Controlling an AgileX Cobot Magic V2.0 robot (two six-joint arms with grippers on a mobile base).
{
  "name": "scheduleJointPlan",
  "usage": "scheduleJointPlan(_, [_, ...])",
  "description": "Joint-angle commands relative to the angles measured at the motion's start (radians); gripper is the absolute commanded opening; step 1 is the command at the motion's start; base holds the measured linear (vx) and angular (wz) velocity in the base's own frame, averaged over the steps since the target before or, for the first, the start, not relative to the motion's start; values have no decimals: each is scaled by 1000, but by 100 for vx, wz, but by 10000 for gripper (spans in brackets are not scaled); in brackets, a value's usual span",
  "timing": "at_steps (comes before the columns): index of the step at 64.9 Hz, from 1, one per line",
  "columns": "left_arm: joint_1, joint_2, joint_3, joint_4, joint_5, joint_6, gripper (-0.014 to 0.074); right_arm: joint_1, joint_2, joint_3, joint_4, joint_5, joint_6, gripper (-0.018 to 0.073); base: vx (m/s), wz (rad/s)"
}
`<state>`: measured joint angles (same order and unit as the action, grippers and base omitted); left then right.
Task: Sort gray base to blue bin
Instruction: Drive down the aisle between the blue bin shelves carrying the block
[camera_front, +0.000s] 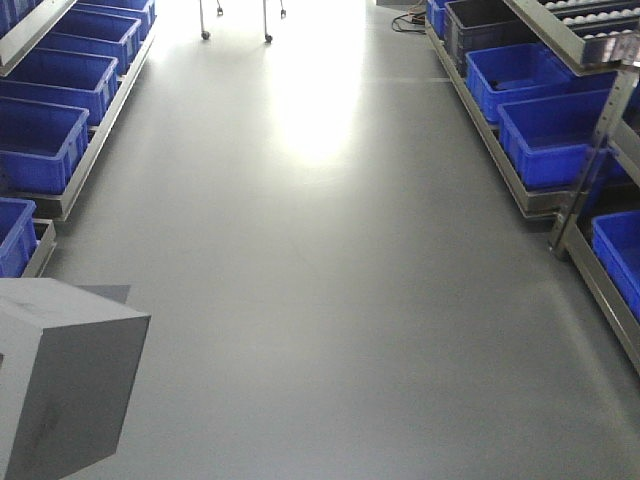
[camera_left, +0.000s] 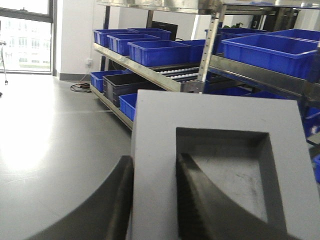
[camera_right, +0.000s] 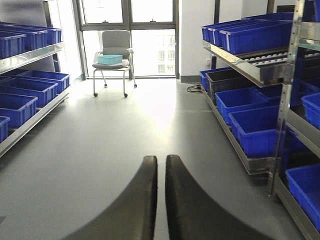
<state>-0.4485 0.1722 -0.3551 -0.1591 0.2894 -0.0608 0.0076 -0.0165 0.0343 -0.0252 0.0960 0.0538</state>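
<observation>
Here, left claw (camera_left: 154, 162) gripping gray base (camera_left: 215, 115) (finger in recess), right claw (camera_right: 160, 162) closed, blue bins (camera_right: 255, 142) shelved alongside.

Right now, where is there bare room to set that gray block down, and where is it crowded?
The floor aisle between the two racks is bare up to the chair by the window. Both racks are crowded with blue bins, side by side. The left gripper holds the gray base.
</observation>
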Motion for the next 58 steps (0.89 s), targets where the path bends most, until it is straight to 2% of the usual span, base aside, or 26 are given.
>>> scheduleJointPlan(1, [-8,11,-31,-14,-108,-3,7,-4,-9,-4,-6,-80,-7,-4,40,13])
scheduleJointPlan(58, [-8,11,-31,-14,-108,-3,7,-4,-9,-4,-6,-80,-7,-4,37,20])
